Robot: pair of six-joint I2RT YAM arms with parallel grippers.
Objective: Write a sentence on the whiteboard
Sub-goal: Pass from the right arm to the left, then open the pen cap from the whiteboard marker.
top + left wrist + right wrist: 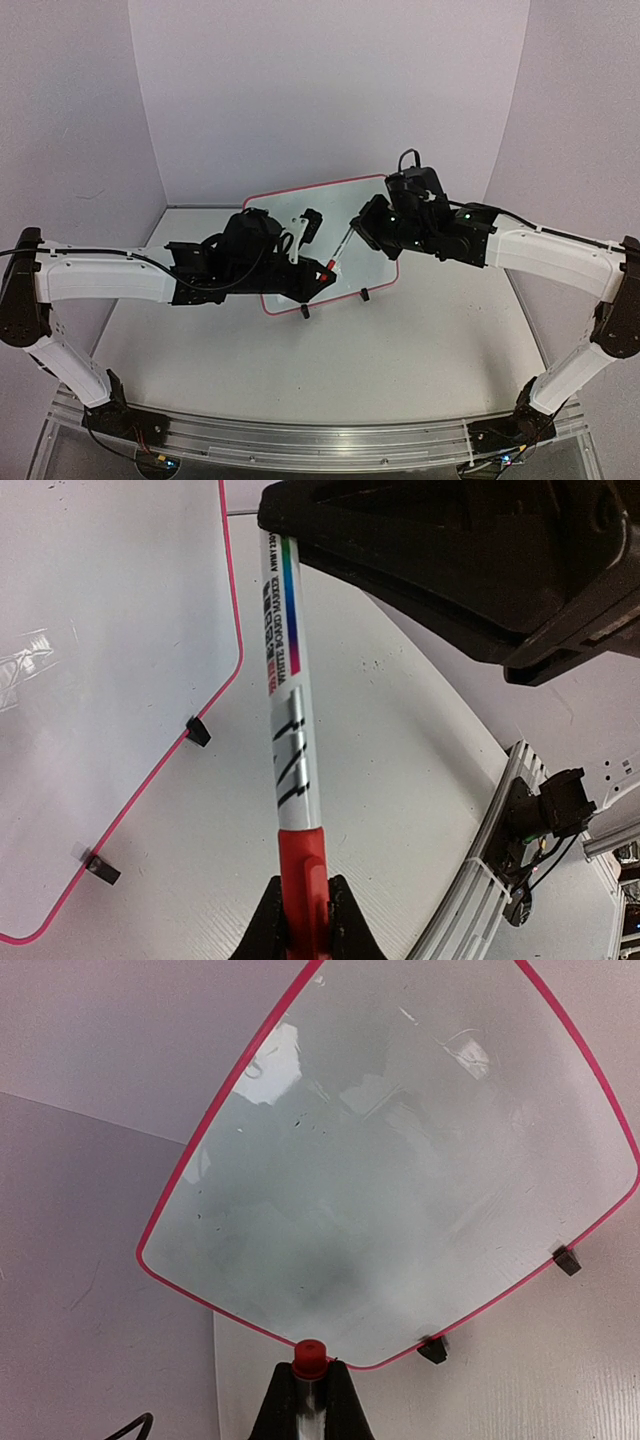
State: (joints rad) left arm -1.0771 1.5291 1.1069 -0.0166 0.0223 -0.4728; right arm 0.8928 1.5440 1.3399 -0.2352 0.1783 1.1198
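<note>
The whiteboard [340,200] stands tilted at the back of the table, white with a red-pink rim. It also fills the left of the left wrist view [100,680] and most of the right wrist view [400,1160]. No sentence shows on it, only faint grey smudges. A whiteboard marker [338,252] hangs in the air in front of the board, held at both ends. My left gripper [325,275] [303,900] is shut on its red cap [300,870]. My right gripper [358,225] [310,1370] is shut on the silver barrel near the red end plug [309,1357].
Two small black feet [305,311] [365,295] prop the board on the white table. An aluminium rail [320,440] with both arm bases runs along the near edge. White walls close in the back and sides.
</note>
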